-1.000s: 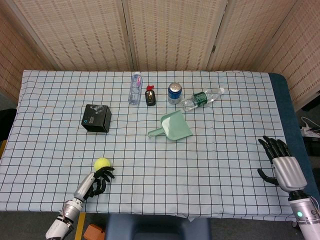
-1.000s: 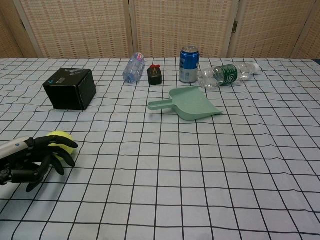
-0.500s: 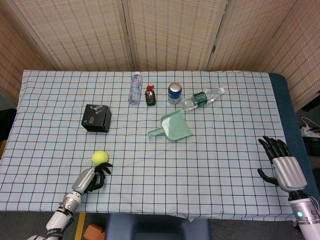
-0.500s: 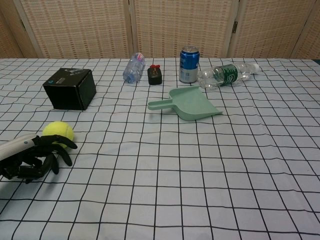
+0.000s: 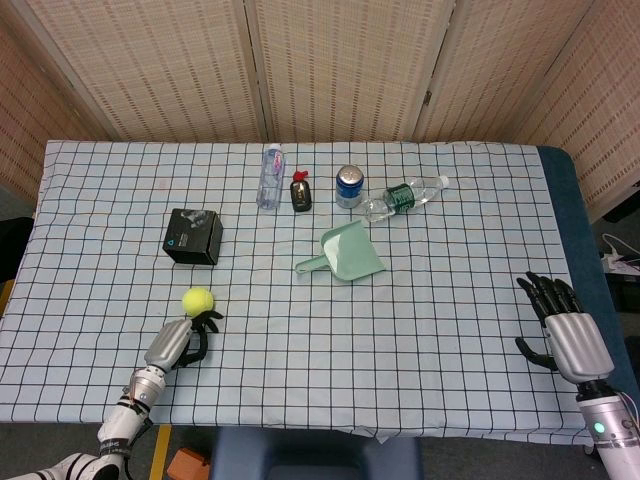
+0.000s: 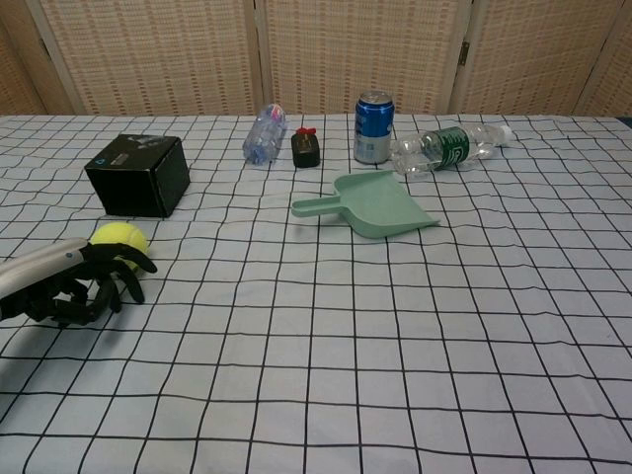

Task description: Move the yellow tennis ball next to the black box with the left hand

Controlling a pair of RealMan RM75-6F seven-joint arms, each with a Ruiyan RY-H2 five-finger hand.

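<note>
Curling loosely behind the yellow tennis ball (image 6: 119, 237), the left hand's fingers (image 6: 126, 265) reach its near side but do not close around it; whether they actually touch it I cannot tell. The left hand (image 5: 181, 340) lies low on the worktop (image 5: 450, 330) near the front left corner, holding nothing. Over the last second the ball has travelled away from the front edge toward the black box (image 5: 194, 236), and the hand has followed behind it, so this looks like nudging or rolling, not carrying. The ball now sits near the box's front side, apart from it; by my reading the task is close to done, with perhaps one more small push left.

The right hand (image 5: 562, 328) rests by the right edge, fingers spread and empty.

Writing is scarce: the box carries a small blue mark on its face, too small to read. The blue can (image 6: 373, 126) and the green-labelled bottle (image 6: 449, 147) show print that is not legible.
</note>
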